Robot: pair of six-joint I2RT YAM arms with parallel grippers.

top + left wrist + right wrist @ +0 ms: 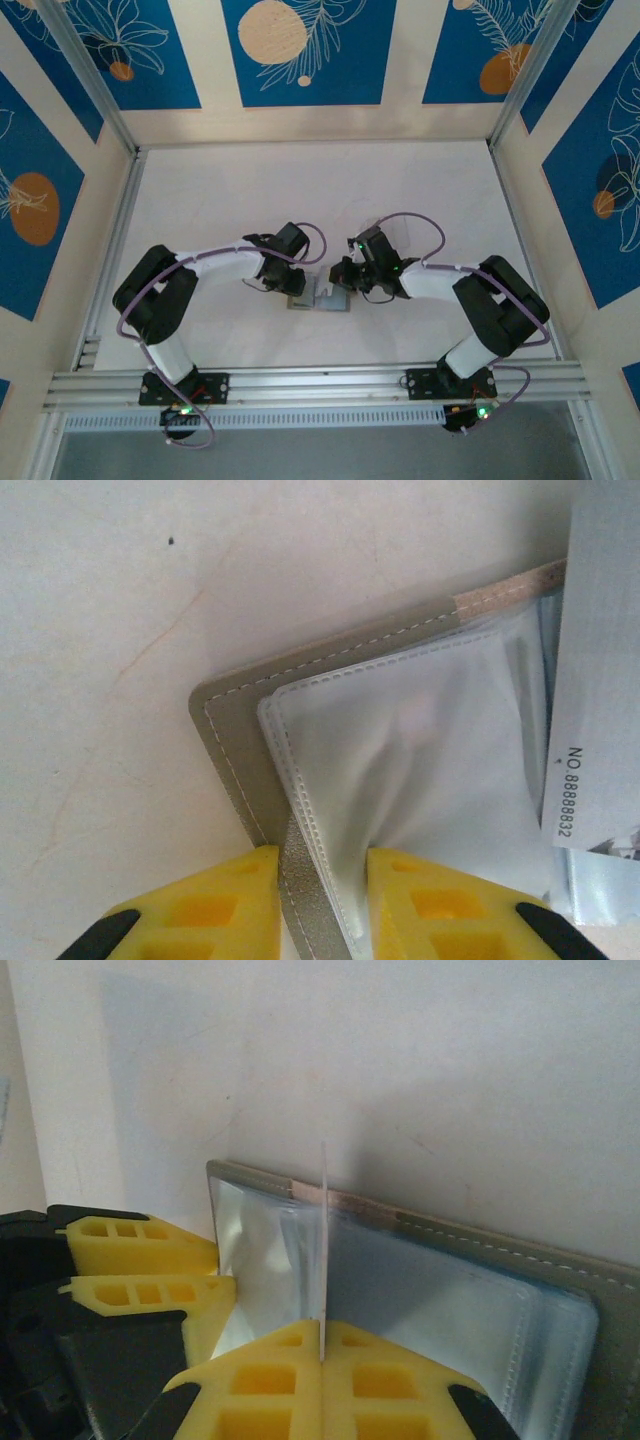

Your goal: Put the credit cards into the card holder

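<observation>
Holder (240, 770): grey, stitched rim, lying open on the table with its clear pockets facing up; set between the two pairs of fingers, one edge clamped in the left pair.
Pockets (450, 1310): clear plastic, slightly crumpled, stitched at the edges; one layer caught between the left fingers together with the grey cover.
Tan strip (350, 1203): along the holder's middle fold, straight ahead of the right fingertips.
Card (323, 1240): thin, pale grey-white, standing on edge; pinched between the right fingers and reaching forward over the pockets as far as the tan strip; printed number on its face, seen to the right of the left fingers.
Left gripper (322, 865): yellow fingers narrow, closed on the holder's cover and pocket edge.
Right gripper (322, 1338): yellow fingers pressed together, gripping the card; near the left fingers, with the holder between.
Table (300, 190): white, faintly scuffed; under the holder and beyond both sets of fingertips.
</observation>
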